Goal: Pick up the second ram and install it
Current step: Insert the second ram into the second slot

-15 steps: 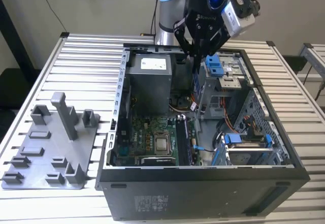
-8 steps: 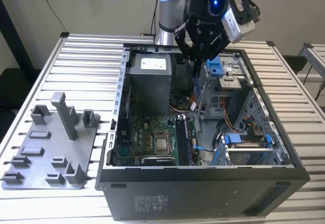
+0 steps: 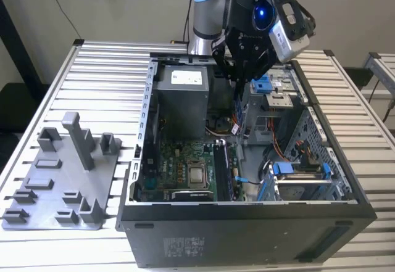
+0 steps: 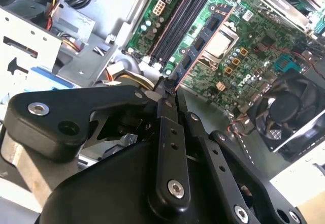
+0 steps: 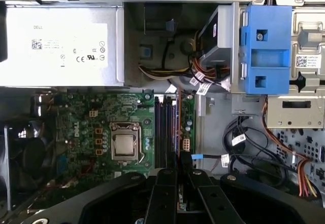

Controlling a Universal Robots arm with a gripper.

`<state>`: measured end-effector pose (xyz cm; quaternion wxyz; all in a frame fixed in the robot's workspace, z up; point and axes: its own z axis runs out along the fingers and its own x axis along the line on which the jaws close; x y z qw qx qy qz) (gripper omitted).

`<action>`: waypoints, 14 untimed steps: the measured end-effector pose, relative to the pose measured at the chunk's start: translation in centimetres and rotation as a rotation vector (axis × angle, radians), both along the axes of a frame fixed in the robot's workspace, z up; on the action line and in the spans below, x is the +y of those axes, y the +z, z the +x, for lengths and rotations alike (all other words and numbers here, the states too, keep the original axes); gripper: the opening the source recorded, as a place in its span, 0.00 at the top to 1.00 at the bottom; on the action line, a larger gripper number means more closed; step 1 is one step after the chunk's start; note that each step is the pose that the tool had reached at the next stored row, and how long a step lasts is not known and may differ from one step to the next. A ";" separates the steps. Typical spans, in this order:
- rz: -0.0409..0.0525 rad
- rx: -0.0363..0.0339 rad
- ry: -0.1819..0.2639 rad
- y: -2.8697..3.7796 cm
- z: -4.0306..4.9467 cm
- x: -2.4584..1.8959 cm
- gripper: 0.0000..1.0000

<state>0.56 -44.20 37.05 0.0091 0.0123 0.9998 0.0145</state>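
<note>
Black finger links of the gripper (image 4: 170, 89) fill the foreground in both wrist views, and from between them juts the ram (image 4: 199, 43). It is a slim, long, dark board with a row of black chips and a coppery edge. It is held by one end, its length pointing away from the fingers toward the motherboard. In the first wrist view the ram (image 5: 179, 122) shows edge-on as a thin line. It runs along the side of the slots (image 5: 165, 132) farthest from the CPU socket (image 5: 125, 144). In the exterior view it hangs from the gripper (image 3: 237, 81) inside the open case (image 3: 247, 222). The ram (image 3: 237, 108) is upright there, and its lower end looks clear of the board.

The slots lie between the socket and the ram. Beyond the ram from the socket sit loose cables (image 5: 244, 148) and a blue bracket (image 5: 266, 49). A fan (image 4: 284, 107) sits on the socket's opposite side, and the power supply (image 5: 61, 46) is near the socket, past the board's edge. Well away from the socket, outside the case, lies a grey tray (image 3: 58, 179).

The claw is drawn narrow, its fingers (image 4: 165, 94) pinching the ram's near end from both faces.
</note>
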 end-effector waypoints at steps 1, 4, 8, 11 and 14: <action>0.0003 -0.0001 0.000 -0.11 0.00 -0.05 0.86; 0.0002 -0.0001 0.000 -0.40 0.00 -0.23 0.86; 0.0002 -0.0001 0.000 -0.72 0.00 -0.37 0.86; -0.0001 0.0001 0.000 -0.74 0.00 -0.37 0.86; 0.0001 0.0000 0.000 -0.76 0.00 -0.37 0.86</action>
